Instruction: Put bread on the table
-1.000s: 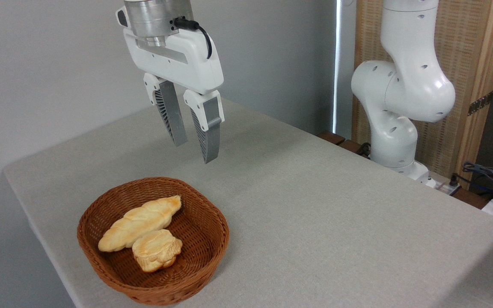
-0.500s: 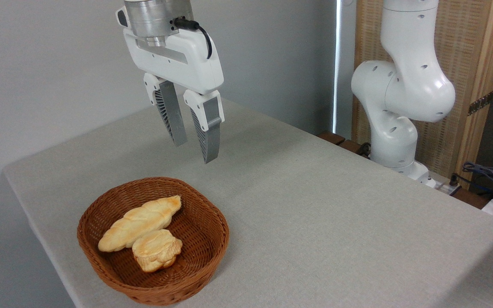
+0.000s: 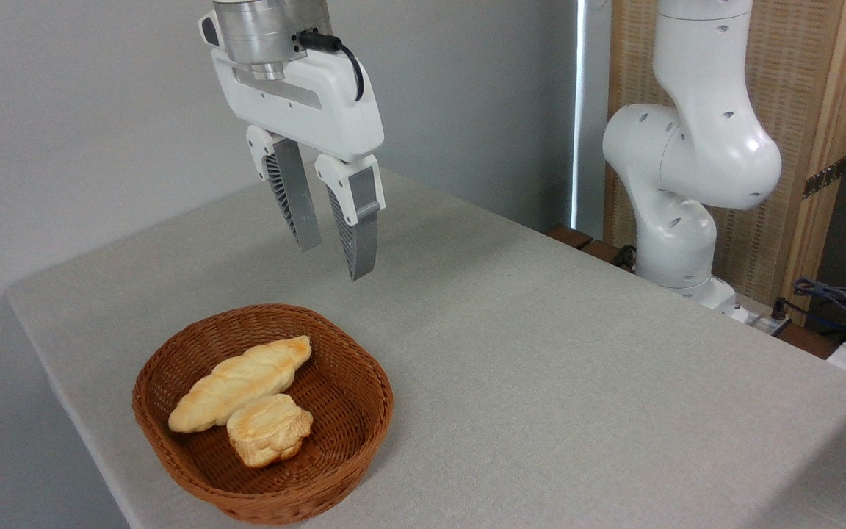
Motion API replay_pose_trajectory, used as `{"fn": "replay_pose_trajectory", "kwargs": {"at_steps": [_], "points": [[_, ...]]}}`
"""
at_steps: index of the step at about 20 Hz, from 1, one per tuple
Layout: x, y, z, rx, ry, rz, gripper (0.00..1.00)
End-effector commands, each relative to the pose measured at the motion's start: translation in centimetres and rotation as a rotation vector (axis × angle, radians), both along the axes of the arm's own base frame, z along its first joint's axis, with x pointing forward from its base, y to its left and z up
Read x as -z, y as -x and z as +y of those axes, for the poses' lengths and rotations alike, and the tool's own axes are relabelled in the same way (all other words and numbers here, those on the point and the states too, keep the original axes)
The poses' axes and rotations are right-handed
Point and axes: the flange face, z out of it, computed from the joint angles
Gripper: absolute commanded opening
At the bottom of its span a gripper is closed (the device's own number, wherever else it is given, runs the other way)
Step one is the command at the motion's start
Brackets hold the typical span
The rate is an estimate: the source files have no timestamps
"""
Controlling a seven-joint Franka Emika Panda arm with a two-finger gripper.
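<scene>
Golden bread [image 3: 240,383] lies in the basket [image 3: 364,430] — well below the empty, spread claw [image 3: 331,261].

My arm [image 3: 687,147] runs off the top edge. The basket [image 3: 173,448] wall hides the bun's [image 3: 269,430] underside; cables [image 3: 841,301] leave frame right.

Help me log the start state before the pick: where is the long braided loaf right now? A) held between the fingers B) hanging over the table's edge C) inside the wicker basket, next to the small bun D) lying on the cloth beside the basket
C: the long braided loaf lies inside the wicker basket beside the small bun, while the gripper hangs above with its fingers empty.
</scene>
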Motion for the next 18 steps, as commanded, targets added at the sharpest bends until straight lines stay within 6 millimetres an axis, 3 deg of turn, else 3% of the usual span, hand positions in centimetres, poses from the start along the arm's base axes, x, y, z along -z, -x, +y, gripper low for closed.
{"fn": "replay_pose_trajectory", "kwargs": {"at_steps": [1,7,11,15,18], "points": [[-0.5,-0.2,0.2,-0.006,0.009,-0.042,1.0],[-0.4,-1.1,-0.8,-0.036,0.035,-0.088,1.0],[-0.5,-1.9,-1.3,-0.153,0.077,-0.129,1.0],[0.1,-2.7,-1.8,-0.401,0.171,-0.176,1.0],[0.8,-3.0,-1.8,-0.396,0.161,-0.18,1.0]]}}
